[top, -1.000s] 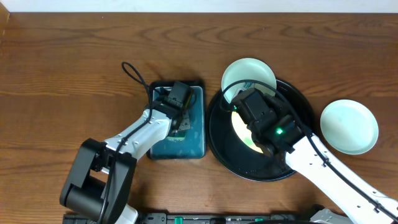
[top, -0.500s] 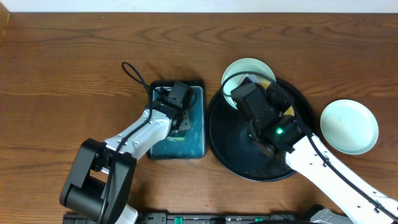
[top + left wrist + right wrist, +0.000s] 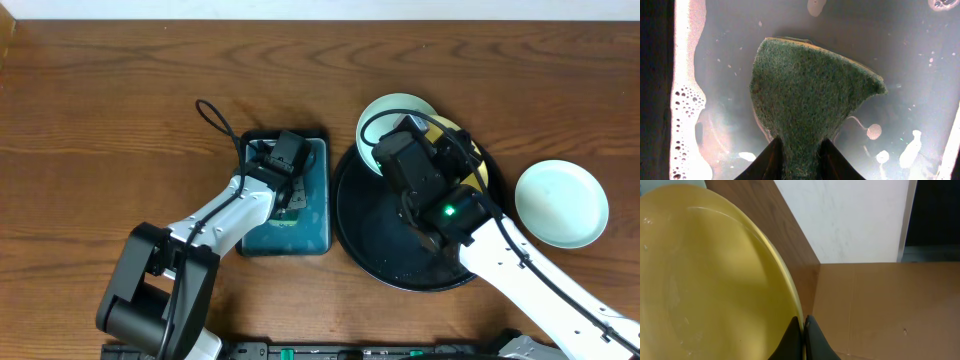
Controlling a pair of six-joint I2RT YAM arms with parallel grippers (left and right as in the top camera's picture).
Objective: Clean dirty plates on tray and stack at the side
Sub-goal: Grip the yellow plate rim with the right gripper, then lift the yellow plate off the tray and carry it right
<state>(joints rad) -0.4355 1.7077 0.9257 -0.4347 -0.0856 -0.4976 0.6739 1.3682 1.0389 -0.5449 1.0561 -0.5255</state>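
Presently: right gripper (image 3: pixel 803 329) pinched tight on yellow plate (image 3: pixel 715 280) rim (plate tilted, over black tray (image 3: pixel 365 235)); left gripper (image 3: pixel 800 152) clamped on green sponge (image 3: pixel 805 95).

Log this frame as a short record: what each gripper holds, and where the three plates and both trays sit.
left gripper: shut on sponge, over soapy teal tray
right gripper: shut on rim of yellow plate, at the far right edge of black tray
far mint plate: overlaps black tray's far rim
right mint plate: on table, right of black tray, apart from it
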